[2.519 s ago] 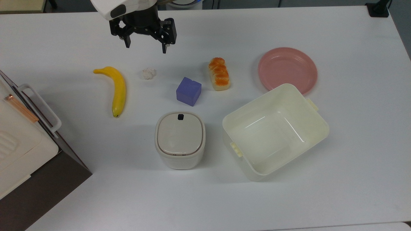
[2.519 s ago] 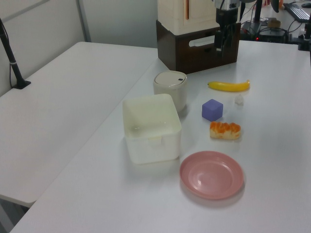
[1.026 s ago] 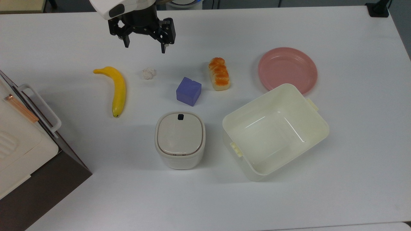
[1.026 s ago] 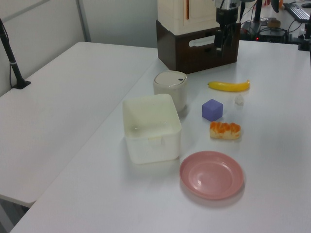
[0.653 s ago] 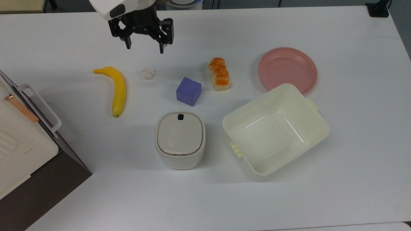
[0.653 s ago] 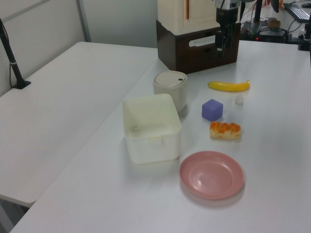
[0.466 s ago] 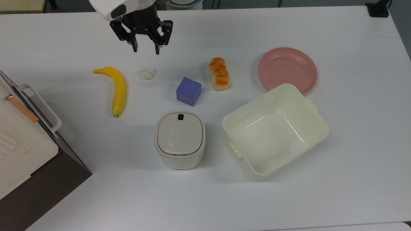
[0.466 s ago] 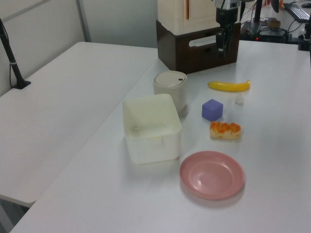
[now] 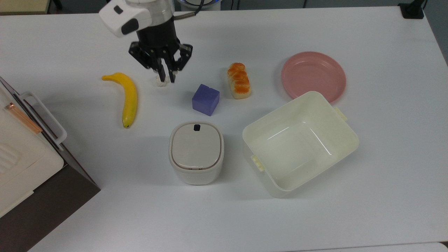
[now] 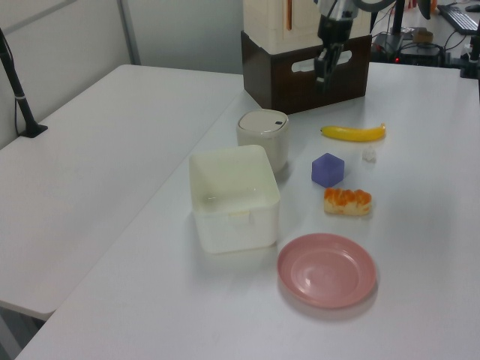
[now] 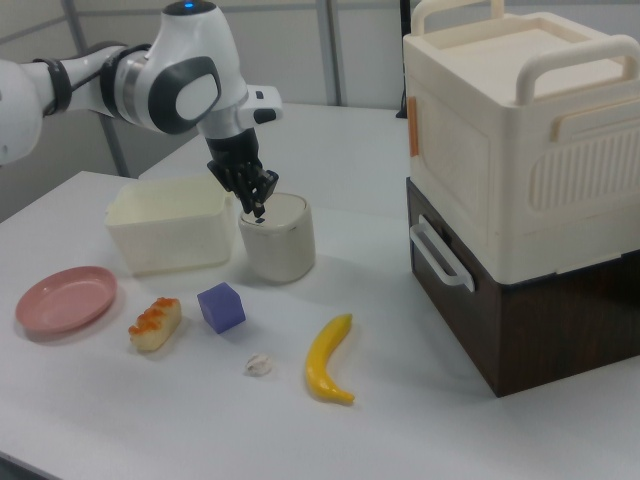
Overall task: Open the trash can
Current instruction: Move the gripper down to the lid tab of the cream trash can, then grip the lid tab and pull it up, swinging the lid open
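The trash can (image 9: 196, 154) is a small cream-white bin standing near the middle of the table. Its flat beige lid (image 9: 196, 145) is down, with the black button (image 9: 197, 127) at the lid's far edge. In the left view the trash can (image 10: 262, 139) stands behind the tub; in the right view the trash can (image 11: 277, 240) stands beside it. My gripper (image 9: 166, 77) hangs partly open and empty in the air, beyond the can in the top view, above a crumpled white paper ball (image 9: 160, 83). In the right view my gripper (image 11: 257, 208) lines up with the can's top edge.
A banana (image 9: 128, 98), a purple cube (image 9: 205, 99) and a bread roll (image 9: 239, 85) lie in a row beyond the can. A pink plate (image 9: 313, 75) and a lidless cream tub (image 9: 297, 147) are on the top view's right. A brown-and-cream box (image 9: 21, 164) fills the left corner.
My gripper has partly closed its fingers and moved down the top view from the table's far edge toward the paper ball and the can. Nothing on the table has moved.
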Controlling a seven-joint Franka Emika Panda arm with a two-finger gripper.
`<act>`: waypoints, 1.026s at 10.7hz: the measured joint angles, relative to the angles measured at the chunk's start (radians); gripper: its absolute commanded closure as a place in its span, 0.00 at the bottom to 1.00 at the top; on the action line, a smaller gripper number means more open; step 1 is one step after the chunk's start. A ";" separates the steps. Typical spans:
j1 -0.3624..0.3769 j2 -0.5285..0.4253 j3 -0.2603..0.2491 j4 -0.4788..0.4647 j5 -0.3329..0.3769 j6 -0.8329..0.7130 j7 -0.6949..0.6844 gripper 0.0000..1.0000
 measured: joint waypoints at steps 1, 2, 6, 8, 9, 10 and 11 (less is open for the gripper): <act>0.003 0.020 0.003 0.000 0.025 0.064 0.000 0.77; 0.012 0.039 0.008 0.000 0.034 0.133 0.000 0.77; 0.098 0.130 0.010 0.002 0.035 0.361 0.024 0.92; 0.122 0.172 0.010 0.014 0.035 0.382 0.027 0.99; 0.122 0.186 0.010 0.019 0.035 0.383 0.027 1.00; 0.121 0.195 0.010 0.024 0.035 0.390 0.027 1.00; 0.120 0.199 0.009 0.026 0.035 0.401 0.027 1.00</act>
